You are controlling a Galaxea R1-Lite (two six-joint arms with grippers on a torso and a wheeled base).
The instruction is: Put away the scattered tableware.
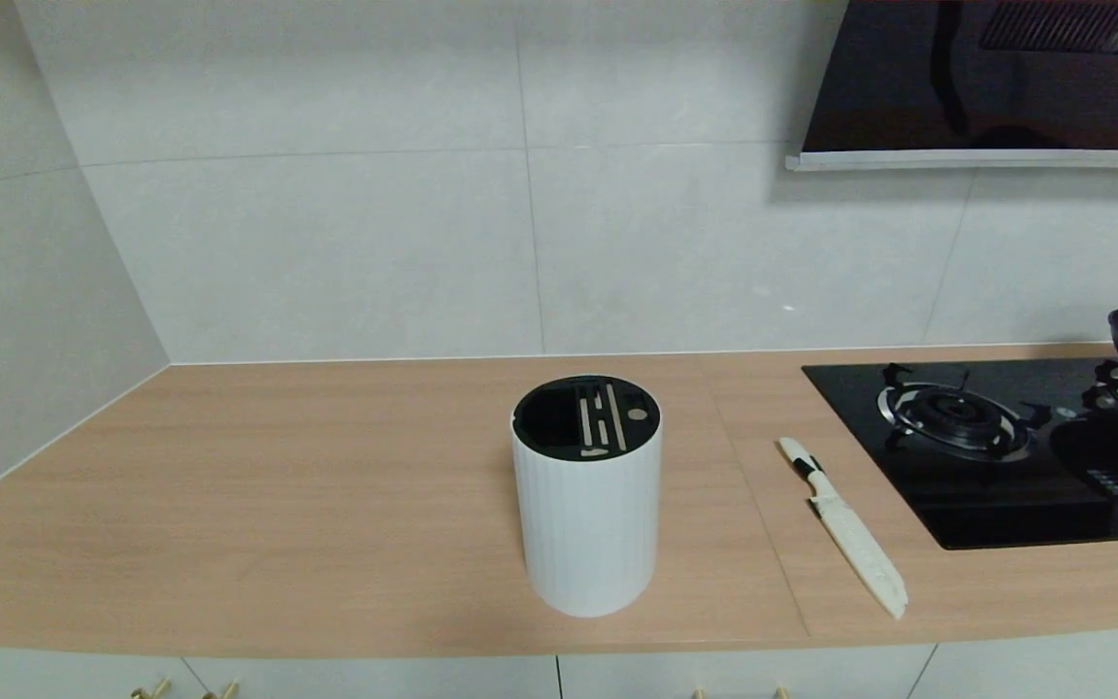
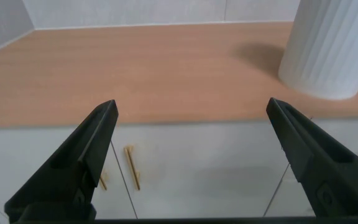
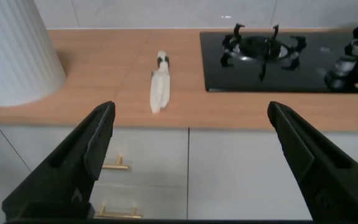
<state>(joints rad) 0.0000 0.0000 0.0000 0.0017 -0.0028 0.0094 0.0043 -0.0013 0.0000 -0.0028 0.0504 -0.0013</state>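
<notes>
- Knife (image 1: 845, 529), white with a black band at the handle, lies flat on the wooden counter (image 1: 278, 485), between the white ribbed holder (image 1: 588, 505) and the black gas hob (image 1: 986, 456), touching neither.
- Holder stands upright near the counter's front edge, black slotted top facing up.
- Left gripper (image 2: 191, 109) hangs off the counter's front edge, before the cabinet doors (image 2: 197, 174), fingers spread wide, holding nothing.
- Right gripper (image 3: 190, 109), likewise spread wide and empty, faces the knife from off the front edge.
</notes>
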